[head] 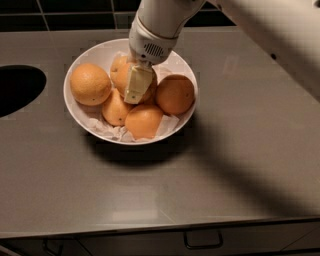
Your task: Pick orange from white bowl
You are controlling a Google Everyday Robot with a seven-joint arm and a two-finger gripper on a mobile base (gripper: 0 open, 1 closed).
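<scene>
The gripper (135,91) hangs down into the middle of the white bowl (75,112), its pale tip lying against the orange (120,75). Whether it is spread or pinching that fruit, I cannot tell. The arm (160,25) comes in from about one o'clock, and its white wrist covers part of the bowl's far rim.

The orange sits in the bowl just toward eleven o'clock of its centre, partly hidden by the gripper. Four other fruits lie around it:
- a round dimpled fruit (90,83) at nine o'clock
- a smooth fruit (175,94) at three o'clock
- a smaller pointed fruit (115,107) at seven o'clock
- a lower fruit (143,121) at six o'clock, touching the pointed one

Crumpled paper (167,125) shows beneath them along the near side of the bowl.

The bowl stands on a grey counter (225,175). At nine o'clock from the bowl, well apart from it, the counter has a dark oval opening (17,90). Dark tiles (75,12) run along the wall at twelve o'clock. A drawer handle (202,240) shows below the counter's front edge at about five o'clock.
</scene>
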